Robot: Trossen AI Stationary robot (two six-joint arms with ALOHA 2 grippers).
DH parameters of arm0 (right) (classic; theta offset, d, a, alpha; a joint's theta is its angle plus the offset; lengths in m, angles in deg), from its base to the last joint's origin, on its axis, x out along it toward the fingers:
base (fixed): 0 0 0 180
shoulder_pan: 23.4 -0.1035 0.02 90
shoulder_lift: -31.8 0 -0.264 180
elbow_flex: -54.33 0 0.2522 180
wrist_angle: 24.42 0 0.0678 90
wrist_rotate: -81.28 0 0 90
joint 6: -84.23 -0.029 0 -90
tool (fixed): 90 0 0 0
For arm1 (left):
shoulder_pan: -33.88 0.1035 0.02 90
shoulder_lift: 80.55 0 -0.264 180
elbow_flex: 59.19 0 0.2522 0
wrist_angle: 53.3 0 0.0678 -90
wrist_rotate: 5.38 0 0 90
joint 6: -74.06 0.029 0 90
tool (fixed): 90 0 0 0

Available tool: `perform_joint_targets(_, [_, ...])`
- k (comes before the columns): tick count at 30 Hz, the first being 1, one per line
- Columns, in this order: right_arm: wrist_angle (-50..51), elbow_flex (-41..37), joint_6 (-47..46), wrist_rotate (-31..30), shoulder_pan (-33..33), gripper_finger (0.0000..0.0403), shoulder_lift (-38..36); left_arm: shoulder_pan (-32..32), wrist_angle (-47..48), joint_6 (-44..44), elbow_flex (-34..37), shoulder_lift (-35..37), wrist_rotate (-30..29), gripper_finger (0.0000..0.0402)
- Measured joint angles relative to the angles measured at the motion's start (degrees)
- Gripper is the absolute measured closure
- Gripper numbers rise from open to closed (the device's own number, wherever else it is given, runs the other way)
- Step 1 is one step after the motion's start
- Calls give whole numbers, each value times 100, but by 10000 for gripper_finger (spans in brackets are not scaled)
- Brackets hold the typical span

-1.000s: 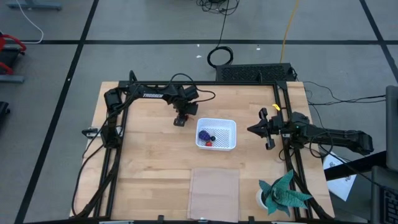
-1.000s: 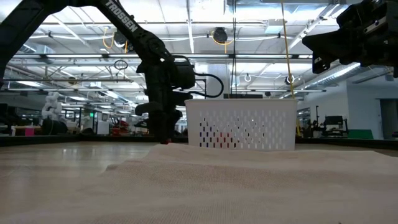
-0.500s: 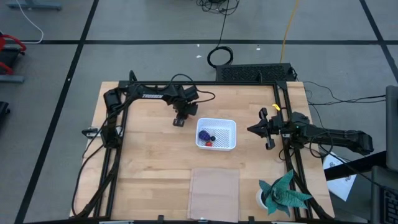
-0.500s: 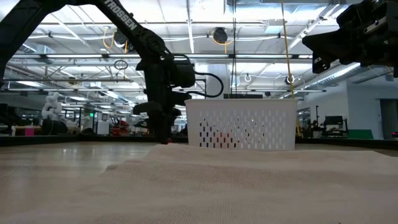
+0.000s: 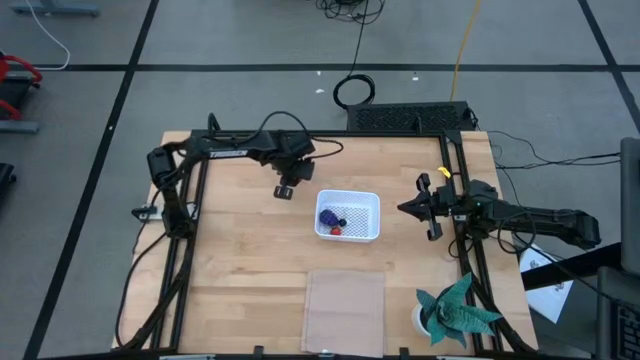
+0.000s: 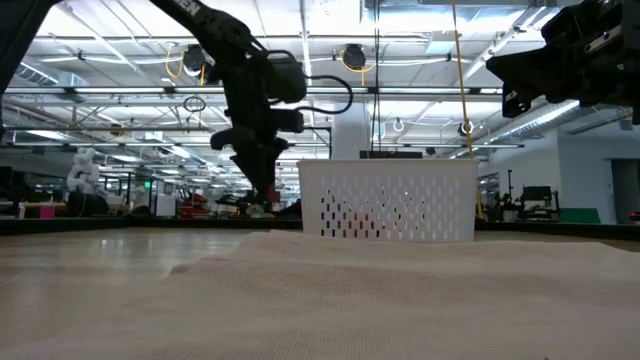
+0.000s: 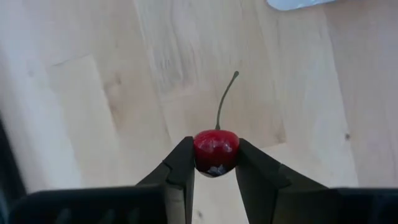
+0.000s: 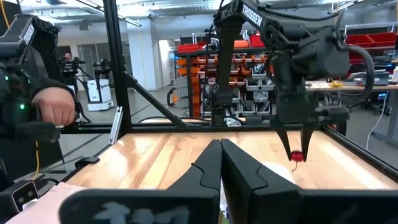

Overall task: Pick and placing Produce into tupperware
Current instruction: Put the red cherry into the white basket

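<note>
The white mesh-walled tupperware (image 5: 358, 205) (image 6: 388, 200) stands on the table's middle. Inside it lie a purple-blue bunch (image 5: 328, 214), a small dark berry (image 5: 342, 221) and a red piece (image 5: 337, 231). My left gripper (image 5: 284, 190) (image 7: 216, 163) hangs just left of the tupperware, shut on a red cherry (image 7: 216, 151) with a thin stem. The right wrist view shows that cherry (image 8: 297, 155) above the wood. My right gripper (image 5: 404, 208) (image 8: 221, 157) waits shut to the right of the tupperware, raised off the table. My left gripper pinches the cherry's round red body (image 7: 211, 148) between its two fingertips (image 7: 182, 163), one on each side. The fingers come from above, pointing down. The cherry is lifted clear of the table, and its stem (image 7: 225, 99) sticks out free beyond the fingers.
A flat pale cloth lies by the near edge. A teal paper plant (image 5: 455, 310) stands at the near right corner. Black frame rails (image 5: 185, 250) run along both table sides. A person's hand (image 8: 56, 106) shows beyond the table in the right wrist view.
My left gripper has risen from the table beside the tupperware and drifted slightly toward the left and far edges, after closing on the cherry. The cherry has come up with it and now hangs clear of the wood.
</note>
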Motion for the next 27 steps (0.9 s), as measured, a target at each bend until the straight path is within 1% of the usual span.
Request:
perform_joint_targets(13, [-16, 0, -7, 0, -2, 403, 2, 4, 248, -542, -4, 650, -29, 314])
perform_joint_targets(19, [-16, 1, 2, 2, 0, 403, 0, 4, 354, -318, -4, 968, -28, 314])
perform_joint_targets(27, [45, 0, -5, 1, 0, 403, 1, 165, 363, -410, -8, 1578, 31, 314])
